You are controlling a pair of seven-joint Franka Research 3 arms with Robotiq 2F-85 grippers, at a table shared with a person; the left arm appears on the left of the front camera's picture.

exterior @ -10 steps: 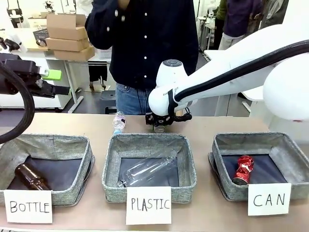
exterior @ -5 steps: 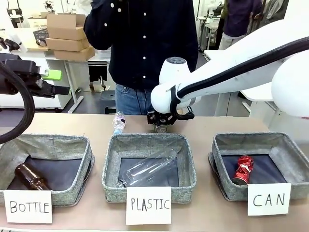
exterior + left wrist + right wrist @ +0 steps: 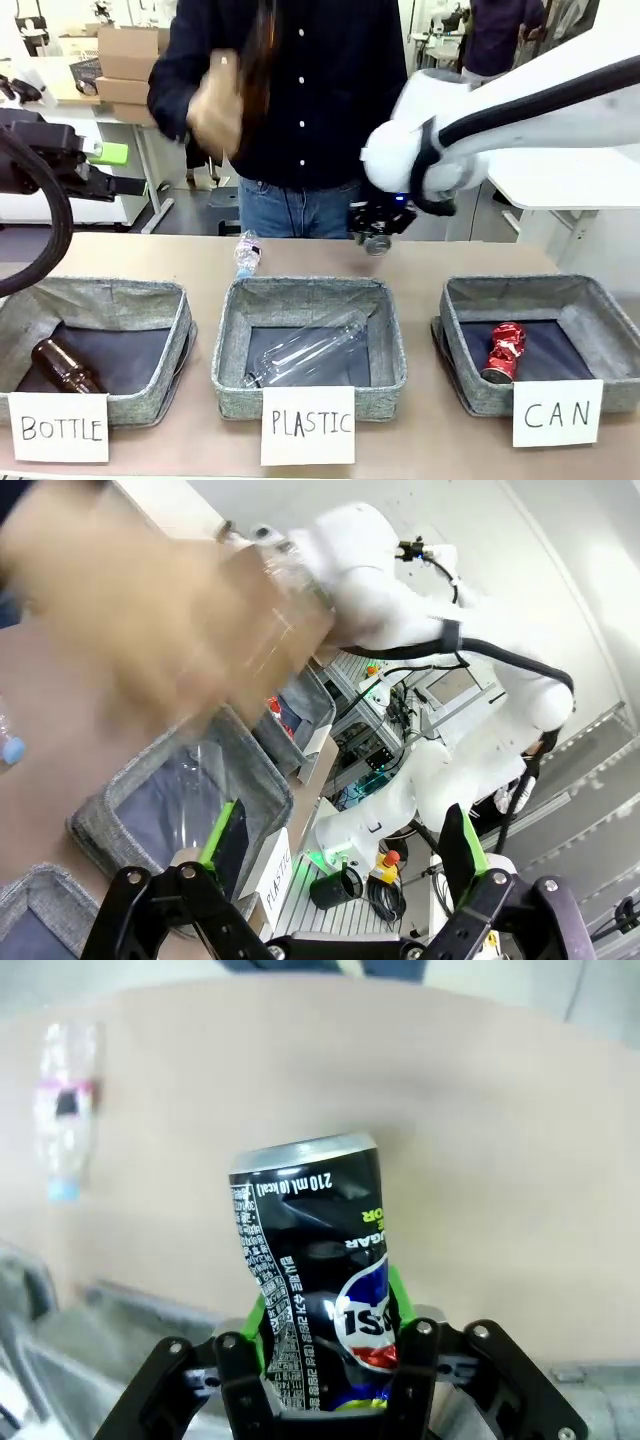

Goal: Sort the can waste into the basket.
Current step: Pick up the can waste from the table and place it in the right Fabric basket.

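A black can (image 3: 315, 1280) with silver-white print lies on its side between the green pads of my right gripper (image 3: 325, 1345), which is shut on it. In the front view that right gripper (image 3: 378, 236) hangs with the can (image 3: 377, 243) above the table's far edge, behind the right part of the middle basket. A dented red can (image 3: 503, 352) lies inside the grey basket (image 3: 540, 291) carded "CAN" at the right. My left gripper (image 3: 340, 850) is open and holds nothing. It hovers at the far left (image 3: 112, 170), above the table.
The grey "PLASTIC" basket (image 3: 232, 345) holds a clear bottle (image 3: 310, 352). The "BOTTLE" basket (image 3: 175, 330) holds a brown bottle (image 3: 62, 367). A small plastic bottle (image 3: 246, 252) stands behind the middle basket. The person's blurred hand (image 3: 215, 110) moves above the far side.
My right arm has lifted and swung to the right with the black can in its grip. The person's hand has come down into view, blurred. The left arm has not moved.
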